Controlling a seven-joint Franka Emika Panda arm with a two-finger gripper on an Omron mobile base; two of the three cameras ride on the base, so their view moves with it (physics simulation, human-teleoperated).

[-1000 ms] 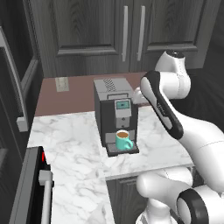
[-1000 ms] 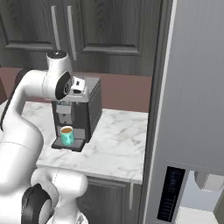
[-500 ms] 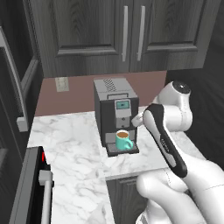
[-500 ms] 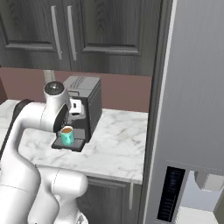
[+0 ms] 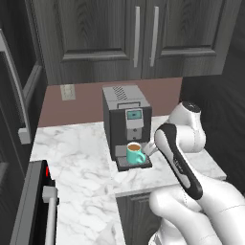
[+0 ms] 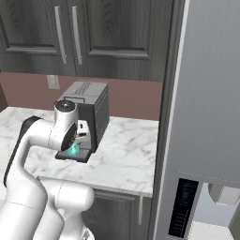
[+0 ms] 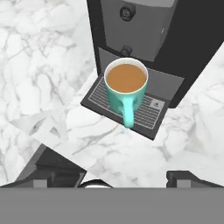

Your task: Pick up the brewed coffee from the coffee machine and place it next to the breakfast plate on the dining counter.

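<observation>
Approach stage, nothing grasped yet. Teal mug of coffee (image 7: 126,86) sits on drip tray (image 7: 144,113) of espresso machine (image 5: 126,119), under spout, handle toward me. My hand (image 7: 114,180) hovers just short, fingers spread, empty. Left: grasp, lift, carry to breakfast plate.

The white arm is bending low toward the coffee machine (image 5: 126,123), its wrist angling down in front of the drip tray. The gripper (image 7: 118,178) is hovering apart from it, fingers (image 7: 186,178) spread wide, holding nothing.
</observation>
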